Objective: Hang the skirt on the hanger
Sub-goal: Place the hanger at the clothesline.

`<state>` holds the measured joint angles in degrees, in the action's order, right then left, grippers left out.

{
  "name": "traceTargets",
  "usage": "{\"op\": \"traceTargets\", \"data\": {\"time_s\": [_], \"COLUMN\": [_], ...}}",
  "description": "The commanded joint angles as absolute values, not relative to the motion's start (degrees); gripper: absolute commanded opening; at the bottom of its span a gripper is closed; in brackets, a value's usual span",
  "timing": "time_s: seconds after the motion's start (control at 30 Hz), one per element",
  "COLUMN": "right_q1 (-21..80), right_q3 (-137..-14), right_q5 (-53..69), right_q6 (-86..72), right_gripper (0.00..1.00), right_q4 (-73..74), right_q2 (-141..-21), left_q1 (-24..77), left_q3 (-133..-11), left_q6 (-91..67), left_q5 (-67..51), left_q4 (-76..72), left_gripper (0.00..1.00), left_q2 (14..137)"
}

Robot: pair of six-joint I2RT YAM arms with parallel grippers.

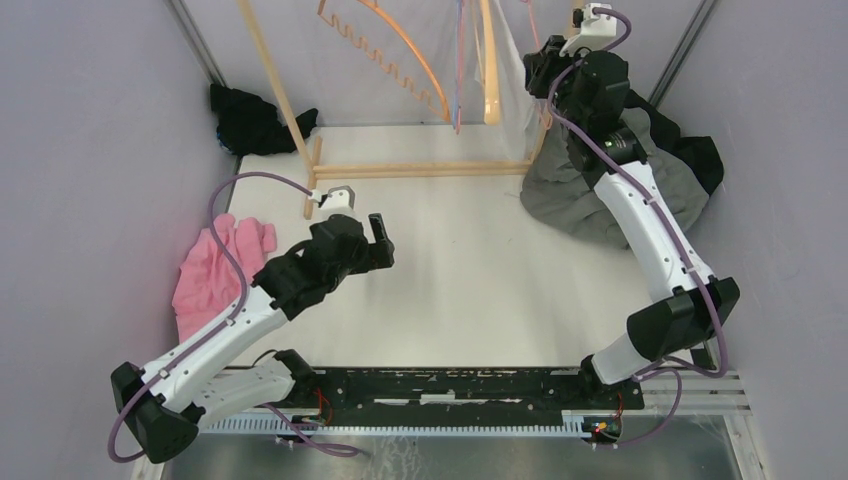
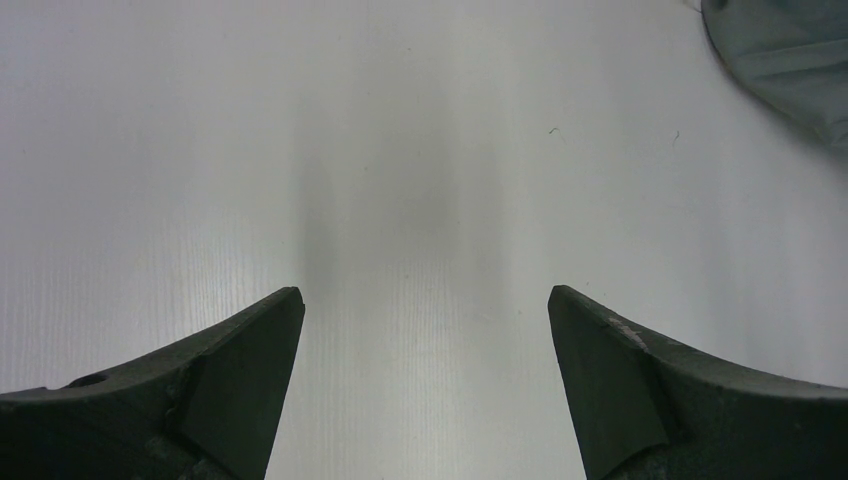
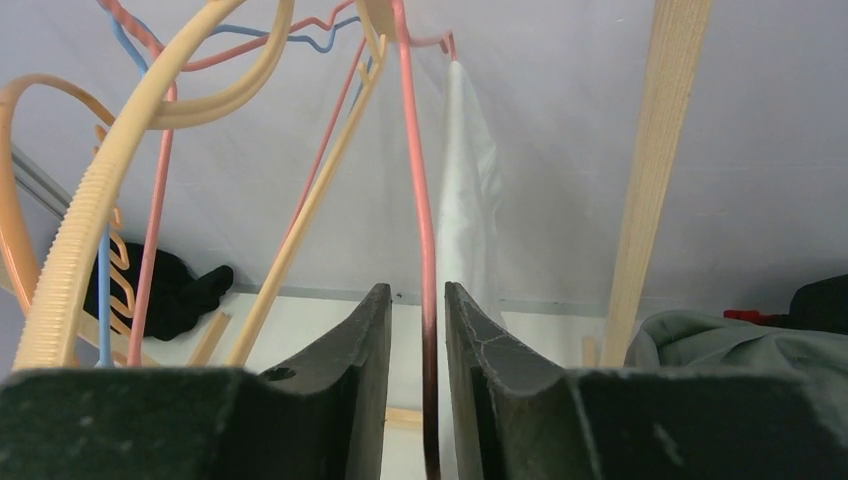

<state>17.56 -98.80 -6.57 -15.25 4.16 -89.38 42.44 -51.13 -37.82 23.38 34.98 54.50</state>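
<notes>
A white skirt (image 3: 470, 200) hangs from the pink wire hanger (image 3: 418, 180) on the wooden rack; from above it shows as pale cloth (image 1: 514, 90). My right gripper (image 3: 418, 290) is up at the rack (image 1: 545, 62). Its jaws stand a little apart on either side of the hanger's pink wire, with a thin gap on each side, so it is open. My left gripper (image 2: 425, 300) hovers wide open over the bare white table, left of centre (image 1: 380, 240), with nothing between its fingers.
Orange, blue and pink hangers (image 3: 120, 150) crowd the rack beside the skirt. A wooden rack post (image 3: 650, 170) stands to the right. A grey-green garment (image 1: 590, 190) lies at back right, a pink cloth (image 1: 215, 265) at left, a black cloth (image 1: 250, 120) at back left.
</notes>
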Motion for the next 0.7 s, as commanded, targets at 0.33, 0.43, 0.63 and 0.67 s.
{"op": "traceTargets", "data": {"time_s": [0.33, 0.43, 0.63, 0.67], "right_q1": [17.4, 17.34, 17.32, 17.29], "right_q3": [-91.96, -89.44, -82.32, -81.46], "right_q5": [-7.0, -9.68, -16.45, -16.65], "right_q6": [-16.18, -16.15, -16.42, -16.83], "right_gripper": [0.62, 0.66, 0.7, 0.7], "right_q4": [5.15, 7.1, 16.0, 18.22], "right_q2": [-79.11, -75.06, -66.02, -65.06], "left_q1": [42.0, 41.98, 41.93, 41.97], "left_q3": [-49.21, -48.36, -47.2, -46.93], "left_q6": [-37.47, -37.44, -36.82, -36.61], "left_q5": [22.9, 22.33, 20.4, 20.01], "left_q4": [31.95, 31.1, 29.45, 28.96], "left_gripper": [0.99, 0.99, 0.99, 0.99], "left_q2": [50.6, 49.87, 49.71, 49.84]}}
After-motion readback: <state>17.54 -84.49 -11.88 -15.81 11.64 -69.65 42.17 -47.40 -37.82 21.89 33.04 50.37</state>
